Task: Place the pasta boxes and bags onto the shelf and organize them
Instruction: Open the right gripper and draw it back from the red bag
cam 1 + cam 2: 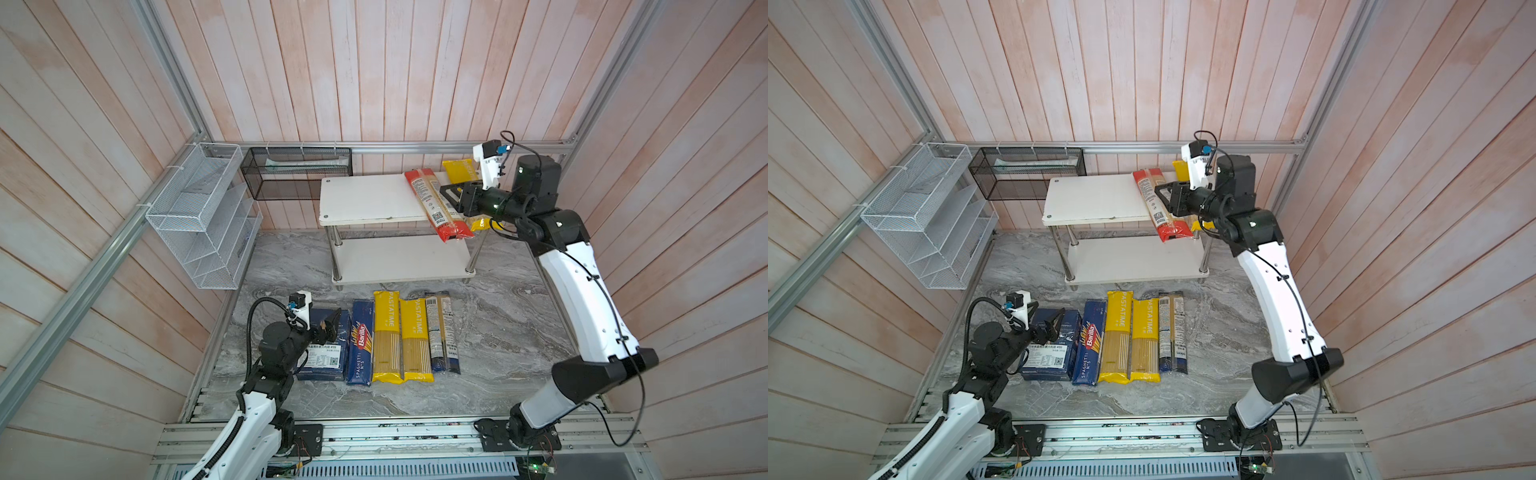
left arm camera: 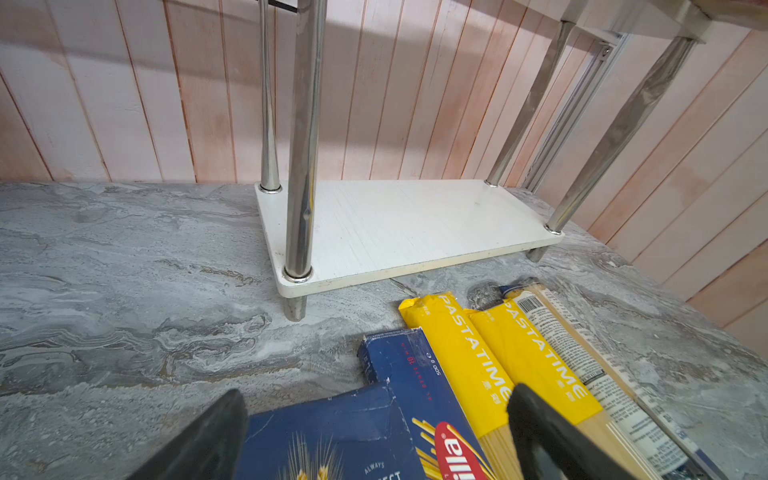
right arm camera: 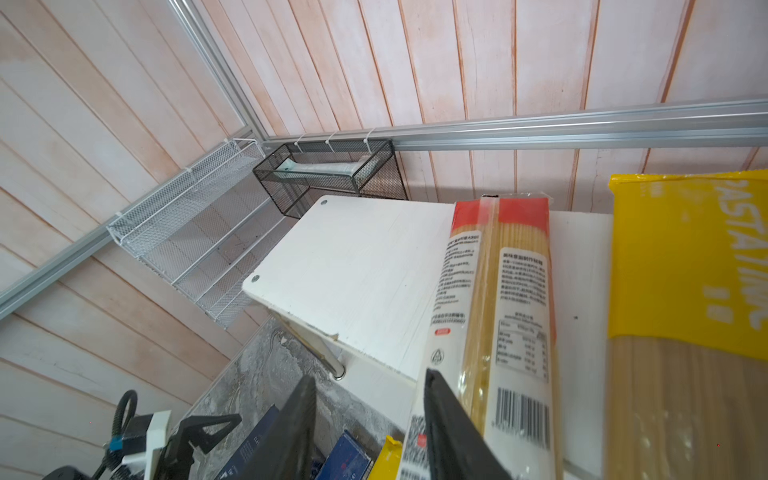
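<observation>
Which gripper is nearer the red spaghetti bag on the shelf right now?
Right. The right gripper is beside the red bag on the shelf; the left gripper hovers over the wide blue box on the tabletop.

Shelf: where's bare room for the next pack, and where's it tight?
Top board bare from its left edge, by the black mesh basket, across to the red bag. Lower board fully bare between the posts. Tight: the top board's right end, where red bag, yellow bag and right gripper crowd together.
</observation>
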Action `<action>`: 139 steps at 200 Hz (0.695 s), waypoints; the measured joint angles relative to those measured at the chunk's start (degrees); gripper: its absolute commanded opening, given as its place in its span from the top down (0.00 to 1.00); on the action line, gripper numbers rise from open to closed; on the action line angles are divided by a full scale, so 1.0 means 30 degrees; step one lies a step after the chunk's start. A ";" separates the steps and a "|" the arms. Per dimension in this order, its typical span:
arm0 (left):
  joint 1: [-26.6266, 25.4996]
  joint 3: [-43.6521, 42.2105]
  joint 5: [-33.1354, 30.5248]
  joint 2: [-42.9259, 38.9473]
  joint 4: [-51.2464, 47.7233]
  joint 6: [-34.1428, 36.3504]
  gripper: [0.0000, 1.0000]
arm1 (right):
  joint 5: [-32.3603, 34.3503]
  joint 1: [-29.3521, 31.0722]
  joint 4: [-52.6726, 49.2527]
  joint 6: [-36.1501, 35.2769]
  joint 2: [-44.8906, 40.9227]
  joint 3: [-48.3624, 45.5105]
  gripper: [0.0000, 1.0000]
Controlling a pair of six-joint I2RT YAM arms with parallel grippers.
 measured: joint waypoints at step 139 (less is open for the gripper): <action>0.0000 0.0000 0.0015 -0.0036 0.0000 0.0000 0.00 | -0.0984 0.0393 0.3213 -0.0066 -0.8043 -1.2415 0.58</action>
